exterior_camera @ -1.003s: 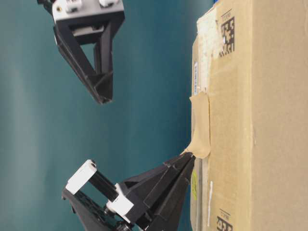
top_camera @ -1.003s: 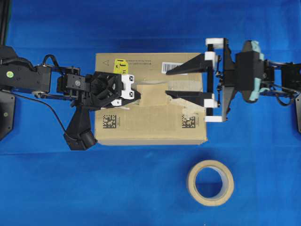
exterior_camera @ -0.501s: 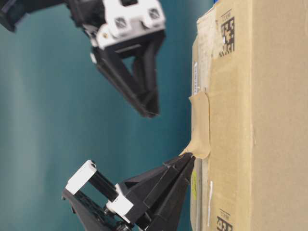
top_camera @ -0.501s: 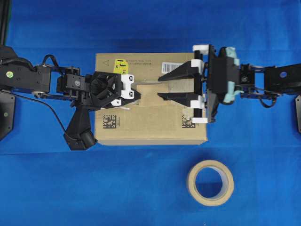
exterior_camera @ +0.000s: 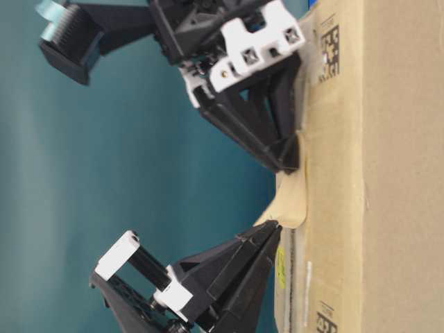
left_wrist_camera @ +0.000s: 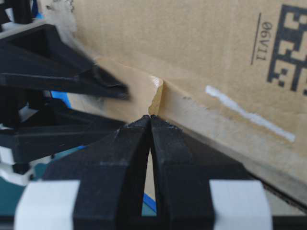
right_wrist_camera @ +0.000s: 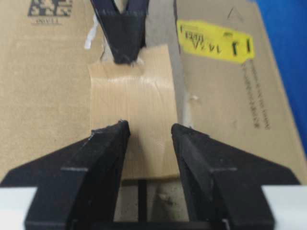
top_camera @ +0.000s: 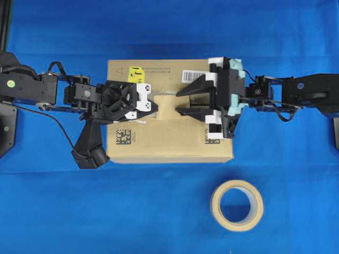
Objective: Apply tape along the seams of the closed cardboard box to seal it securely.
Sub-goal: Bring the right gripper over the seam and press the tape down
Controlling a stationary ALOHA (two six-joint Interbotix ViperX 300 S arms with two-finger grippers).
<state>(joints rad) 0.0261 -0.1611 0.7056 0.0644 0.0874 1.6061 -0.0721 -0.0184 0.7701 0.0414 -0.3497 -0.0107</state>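
The cardboard box (top_camera: 169, 111) is set at the centre of the blue table (top_camera: 106, 211), and the tape (top_camera: 168, 107) is laid across the seams (right_wrist_camera: 142, 191) near the middle of the box top, with its 9 o'clock end lifted off the cardboard. That lifted end is pinched by the left gripper (top_camera: 154, 106), whose jaws are pressed tightly together on it, while the right gripper (top_camera: 179, 101) is held wide apart with nothing between its jaws, its fingertips (right_wrist_camera: 115, 132) placed down on the tape's 3 o'clock end. A beige tape roll (top_camera: 237, 205) is seen on the table at 5 o'clock from the box, well apart from it.
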